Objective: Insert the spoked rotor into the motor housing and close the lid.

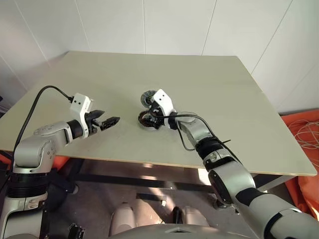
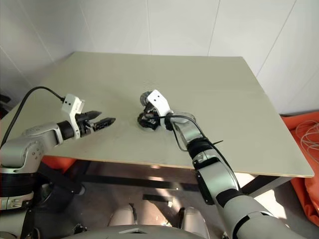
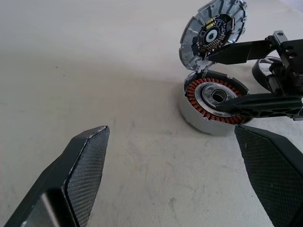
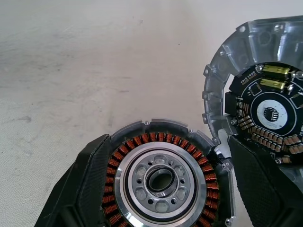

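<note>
Lighting over my table [image 1: 209,99] is even, soft daylight, bright on the far white wall, with a patch of direct sun on the floor beneath the near edge. Shadows are faint: a soft one lies beside the motor housing [image 3: 213,101], and mild glare shows on its metal rim and on the lid [image 4: 251,85]. My left gripper's fingers [image 3: 85,170] are sharp near the lens.
</note>
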Robot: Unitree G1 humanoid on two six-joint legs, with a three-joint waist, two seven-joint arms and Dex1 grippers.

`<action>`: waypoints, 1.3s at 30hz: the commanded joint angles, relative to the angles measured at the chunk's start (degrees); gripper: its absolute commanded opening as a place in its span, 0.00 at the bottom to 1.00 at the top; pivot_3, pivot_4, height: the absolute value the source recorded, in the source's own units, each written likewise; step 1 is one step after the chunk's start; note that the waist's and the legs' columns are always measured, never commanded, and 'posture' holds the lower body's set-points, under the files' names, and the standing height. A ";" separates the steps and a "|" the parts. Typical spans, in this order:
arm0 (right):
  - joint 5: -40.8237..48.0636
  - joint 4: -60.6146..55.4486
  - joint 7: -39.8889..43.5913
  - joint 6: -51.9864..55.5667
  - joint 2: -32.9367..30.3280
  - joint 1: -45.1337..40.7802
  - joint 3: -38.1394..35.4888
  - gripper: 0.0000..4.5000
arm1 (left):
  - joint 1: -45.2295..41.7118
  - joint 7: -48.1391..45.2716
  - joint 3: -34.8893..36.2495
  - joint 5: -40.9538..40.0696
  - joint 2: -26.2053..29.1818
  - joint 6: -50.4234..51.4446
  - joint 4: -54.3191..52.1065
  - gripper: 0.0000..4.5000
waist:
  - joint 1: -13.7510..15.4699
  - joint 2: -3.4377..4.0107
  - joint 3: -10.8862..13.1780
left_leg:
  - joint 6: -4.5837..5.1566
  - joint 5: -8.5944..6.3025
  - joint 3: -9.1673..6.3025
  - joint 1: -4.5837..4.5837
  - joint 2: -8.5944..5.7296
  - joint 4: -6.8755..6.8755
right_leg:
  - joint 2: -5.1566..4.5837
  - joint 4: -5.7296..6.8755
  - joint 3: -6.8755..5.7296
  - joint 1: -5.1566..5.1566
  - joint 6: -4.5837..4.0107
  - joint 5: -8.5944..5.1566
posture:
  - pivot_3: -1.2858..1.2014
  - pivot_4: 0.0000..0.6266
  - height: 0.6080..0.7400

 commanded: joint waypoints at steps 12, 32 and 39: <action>1.73 -4.91 1.87 1.58 -0.09 0.68 -1.10 0.01 | -1.52 -0.18 -0.04 0.99 0.50 -1.76 -1.03 1.00 | 0.00 0.00 0.00 | 0.00 0.00 0.00 0.00 0.00 0.00 | 0.00 0.00 0.00 -0.01 0.00 0.00 | 0.52 0.00 1.00; 0.63 -0.41 -1.12 -0.42 1.83 1.54 -0.52 0.01 | -0.99 -0.02 -0.04 1.39 0.77 -1.70 -1.60 1.00 | 0.01 0.00 0.00 | 0.00 0.00 0.00 0.00 0.00 -0.02 | 0.00 0.00 0.00 -0.02 0.00 0.00 | 0.52 0.00 1.00; 2.32 -4.74 -0.23 0.72 1.10 0.56 -2.06 0.01 | -1.28 -0.07 -0.53 1.51 0.46 -1.86 -1.31 1.00 | 0.00 0.00 0.00 | 0.00 0.00 0.00 0.00 0.00 -0.02 | 0.00 0.00 0.01 -0.02 0.00 0.00 | 0.52 0.00 1.00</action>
